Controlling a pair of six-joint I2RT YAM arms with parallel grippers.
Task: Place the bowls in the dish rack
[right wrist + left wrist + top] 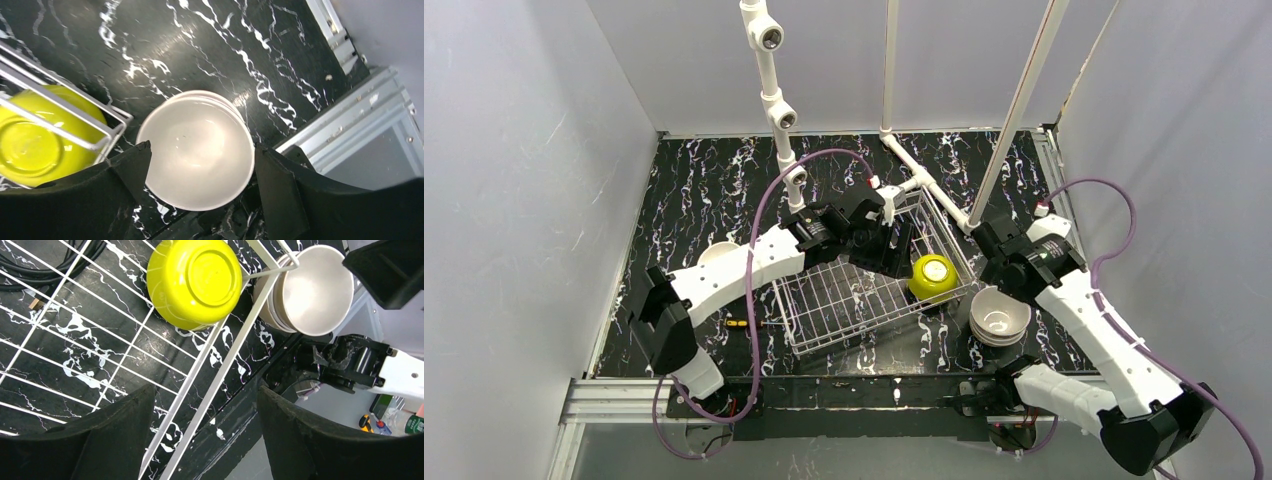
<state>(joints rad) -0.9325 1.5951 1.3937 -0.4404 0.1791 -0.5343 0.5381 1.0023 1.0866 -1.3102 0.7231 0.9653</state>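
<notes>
Far-left bowl [715, 252]: overhead view only

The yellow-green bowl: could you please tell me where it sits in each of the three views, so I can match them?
Top external: the yellow-green bowl is right of centre, at the right end of the dish rack.
Left wrist: the bowl is top centre, base toward the camera, among the rack wires.
Right wrist: the bowl is at the left edge, behind the rack's corner wires.
Shared landmark: the stack of white bowls, just outside that corner.
</notes>
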